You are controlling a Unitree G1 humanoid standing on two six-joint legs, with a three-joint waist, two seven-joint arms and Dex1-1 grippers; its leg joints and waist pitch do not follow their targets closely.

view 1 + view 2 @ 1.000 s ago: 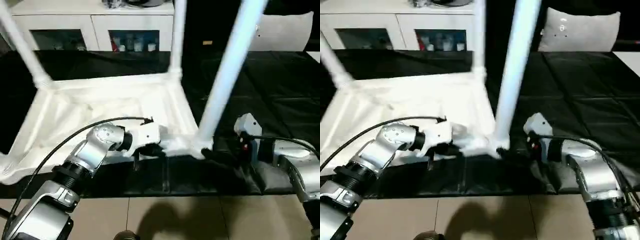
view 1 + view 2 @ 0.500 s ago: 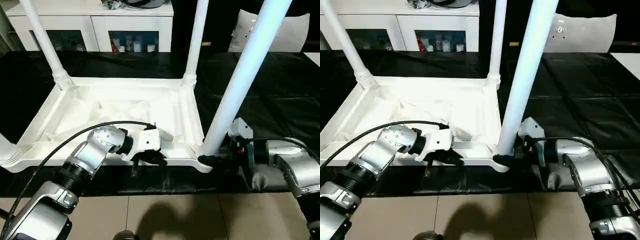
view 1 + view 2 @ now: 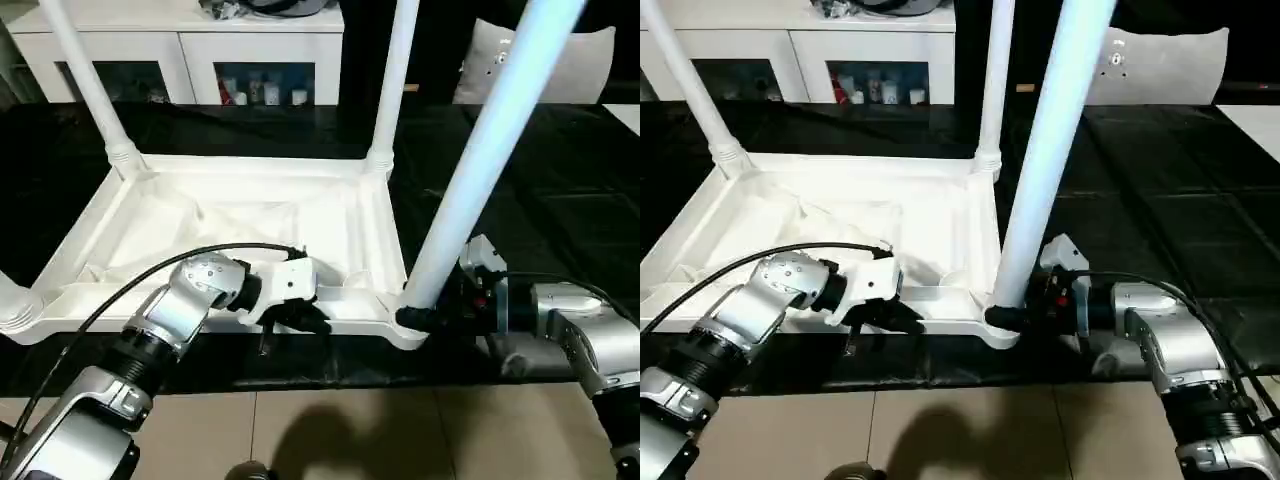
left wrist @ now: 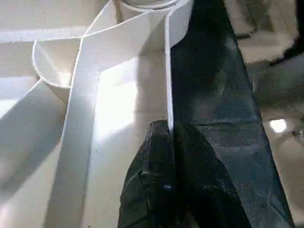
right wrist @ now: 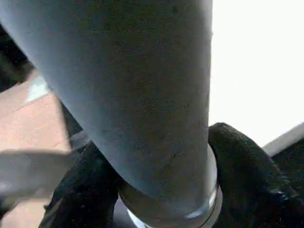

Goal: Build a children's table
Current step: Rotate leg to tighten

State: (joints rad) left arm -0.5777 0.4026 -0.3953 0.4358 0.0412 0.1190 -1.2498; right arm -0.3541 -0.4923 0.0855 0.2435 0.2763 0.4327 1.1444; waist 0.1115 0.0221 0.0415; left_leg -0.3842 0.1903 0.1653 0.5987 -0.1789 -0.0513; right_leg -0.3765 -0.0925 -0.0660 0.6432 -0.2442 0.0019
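Note:
The children's table (image 3: 250,215) lies upside down on a black mat, its ribbed underside facing up and its white legs standing upright. My left gripper (image 3: 300,318) is shut on the thin near rim (image 4: 167,71) of the top, pinching the rim between its black fingers (image 4: 156,156). My right gripper (image 3: 420,318) sits at the near right corner socket. Its fingers (image 5: 247,175) hug both sides of the base of the near right leg (image 3: 480,170), right above the collar. Two more legs rise at the far left (image 3: 85,80) and far right (image 3: 395,80) corners.
The black mat (image 3: 560,180) ends at a tan tiled floor (image 3: 330,430) right in front of the table. A white cabinet with glass doors (image 3: 180,50) stands behind, and a grey cushion (image 3: 580,60) lies at the back right.
The table has shifted and steadied. My right gripper's fingers have closed in around the base of the near right leg. The left gripper keeps its hold on the rim.

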